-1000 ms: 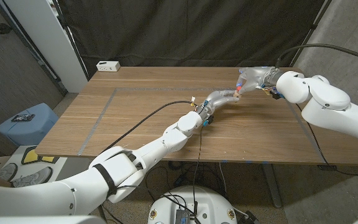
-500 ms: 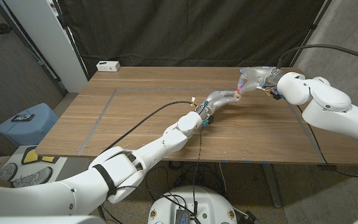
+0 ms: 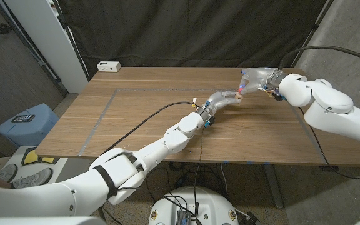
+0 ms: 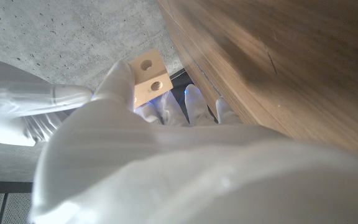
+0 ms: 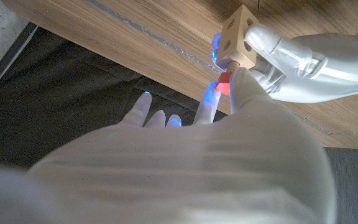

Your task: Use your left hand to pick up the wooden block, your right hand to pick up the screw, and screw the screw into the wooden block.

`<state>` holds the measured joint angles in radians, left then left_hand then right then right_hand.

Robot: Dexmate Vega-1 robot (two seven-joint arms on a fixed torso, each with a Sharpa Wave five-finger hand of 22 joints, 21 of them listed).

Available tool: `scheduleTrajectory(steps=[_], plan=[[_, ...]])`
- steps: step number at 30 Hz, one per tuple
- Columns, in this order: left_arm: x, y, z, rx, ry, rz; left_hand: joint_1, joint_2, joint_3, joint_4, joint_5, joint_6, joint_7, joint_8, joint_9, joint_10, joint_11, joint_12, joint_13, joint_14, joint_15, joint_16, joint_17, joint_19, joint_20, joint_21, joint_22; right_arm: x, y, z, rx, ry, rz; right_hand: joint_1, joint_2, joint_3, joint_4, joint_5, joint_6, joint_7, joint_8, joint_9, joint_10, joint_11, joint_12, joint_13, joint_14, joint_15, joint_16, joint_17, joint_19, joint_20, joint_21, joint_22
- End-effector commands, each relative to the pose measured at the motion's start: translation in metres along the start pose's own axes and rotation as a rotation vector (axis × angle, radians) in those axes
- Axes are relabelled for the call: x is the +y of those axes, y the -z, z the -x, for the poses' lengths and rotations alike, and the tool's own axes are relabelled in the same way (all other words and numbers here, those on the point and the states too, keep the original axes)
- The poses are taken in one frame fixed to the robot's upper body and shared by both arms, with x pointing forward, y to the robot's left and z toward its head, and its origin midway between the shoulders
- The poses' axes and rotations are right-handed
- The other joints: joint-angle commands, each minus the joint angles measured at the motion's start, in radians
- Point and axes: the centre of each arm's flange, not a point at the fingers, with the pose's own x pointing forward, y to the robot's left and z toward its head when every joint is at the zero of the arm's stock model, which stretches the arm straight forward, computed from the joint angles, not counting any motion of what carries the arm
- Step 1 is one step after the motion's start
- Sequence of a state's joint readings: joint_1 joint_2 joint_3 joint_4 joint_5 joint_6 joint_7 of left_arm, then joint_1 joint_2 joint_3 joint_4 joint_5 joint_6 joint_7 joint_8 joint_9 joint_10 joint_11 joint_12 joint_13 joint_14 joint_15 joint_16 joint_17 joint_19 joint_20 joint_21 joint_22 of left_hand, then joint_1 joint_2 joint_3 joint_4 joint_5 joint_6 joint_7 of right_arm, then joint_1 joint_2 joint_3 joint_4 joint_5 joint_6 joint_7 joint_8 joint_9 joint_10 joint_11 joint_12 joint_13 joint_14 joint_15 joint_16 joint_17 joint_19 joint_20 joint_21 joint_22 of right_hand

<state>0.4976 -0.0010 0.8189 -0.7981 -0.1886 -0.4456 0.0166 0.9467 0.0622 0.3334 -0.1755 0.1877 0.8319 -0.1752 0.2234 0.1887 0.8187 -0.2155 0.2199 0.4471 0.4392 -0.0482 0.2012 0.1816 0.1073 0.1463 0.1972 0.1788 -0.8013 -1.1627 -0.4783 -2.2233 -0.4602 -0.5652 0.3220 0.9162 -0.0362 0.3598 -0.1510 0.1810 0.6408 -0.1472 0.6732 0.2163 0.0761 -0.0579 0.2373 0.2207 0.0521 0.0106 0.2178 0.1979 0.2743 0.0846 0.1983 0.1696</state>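
1. Two hands meet above the far right part of the bench (image 3: 167,119), near its back edge.
2. Left hand (image 3: 220,99) grips the wooden block (image 3: 237,96); left wrist view shows the block (image 4: 148,78) pinched between thumb and fingers, two round holes on one face.
3. Right hand (image 3: 255,79) pinches the screw (image 3: 240,87), red head. In the right wrist view the screw (image 5: 227,81) touches one face of the block (image 5: 240,37); the other fingers (image 5: 145,106) are spread, tips lit blue.
4. Block and screw are both held clear of the bench surface.
5. How deep the screw sits cannot be told, though the joint shows between the right fingers and the block.
6. Around: a white box (image 3: 109,65) on the far left corner of the bench, well apart from the hands.
7. A black cable (image 3: 149,119) runs along the left arm across the bench.
8. Grey tape lines (image 3: 105,109) mark a rectangle on the bench.
9. A black curtain (image 3: 186,31) hangs behind; a blue-grey stool (image 3: 27,125) holding a small dark item stands on the floor to the left.
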Motion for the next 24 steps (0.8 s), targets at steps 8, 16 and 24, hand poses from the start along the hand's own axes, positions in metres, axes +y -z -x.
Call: scheduleTrajectory(steps=[8, 16, 24], plan=[[-0.0003, -0.0012, 0.0009, -0.004, -0.003, -0.004, 0.032, 0.002, 0.012, -0.002, 0.001, 0.040, -0.015, 0.006, 0.005, 0.013, -0.003, 0.006, 0.007, 0.001, -0.070, 0.004, 0.002, 0.002, 0.000, 0.005, 0.003, 0.0023, -0.0024, 0.0024, 0.007, 0.041, 0.007, -0.038, -0.009, -0.018, 0.012, 0.004, 0.063, 0.008, 0.042, 0.022, 0.052, 0.001, 0.016, 0.003, 0.054, -0.022, 0.016, 0.009, 0.076, -0.031, 0.021, 0.002], [-0.0004, -0.0018, 0.0020, -0.006, -0.005, -0.003, 0.036, 0.001, 0.012, 0.001, 0.000, 0.041, -0.013, 0.006, 0.005, 0.013, -0.003, 0.006, 0.008, 0.002, -0.070, 0.005, 0.002, 0.003, 0.000, 0.006, 0.003, 0.0039, -0.0039, 0.0023, 0.017, 0.048, 0.020, -0.056, -0.008, -0.027, 0.018, 0.006, 0.092, 0.016, 0.063, 0.033, 0.085, -0.003, 0.024, 0.002, 0.076, -0.039, 0.021, 0.010, 0.106, -0.046, 0.023, 0.001], [-0.0010, -0.0016, 0.0028, -0.006, -0.003, -0.001, 0.041, 0.000, 0.011, 0.002, -0.001, 0.043, -0.011, 0.007, 0.005, 0.014, -0.003, 0.005, 0.008, 0.002, -0.069, 0.005, 0.003, 0.002, 0.000, 0.006, 0.003, 0.0063, -0.0051, 0.0025, 0.029, 0.051, 0.033, -0.081, -0.010, -0.041, 0.027, 0.006, 0.115, 0.024, 0.073, 0.032, 0.110, 0.000, 0.029, 0.001, 0.093, -0.046, 0.024, 0.011, 0.133, -0.058, 0.026, 0.001]])
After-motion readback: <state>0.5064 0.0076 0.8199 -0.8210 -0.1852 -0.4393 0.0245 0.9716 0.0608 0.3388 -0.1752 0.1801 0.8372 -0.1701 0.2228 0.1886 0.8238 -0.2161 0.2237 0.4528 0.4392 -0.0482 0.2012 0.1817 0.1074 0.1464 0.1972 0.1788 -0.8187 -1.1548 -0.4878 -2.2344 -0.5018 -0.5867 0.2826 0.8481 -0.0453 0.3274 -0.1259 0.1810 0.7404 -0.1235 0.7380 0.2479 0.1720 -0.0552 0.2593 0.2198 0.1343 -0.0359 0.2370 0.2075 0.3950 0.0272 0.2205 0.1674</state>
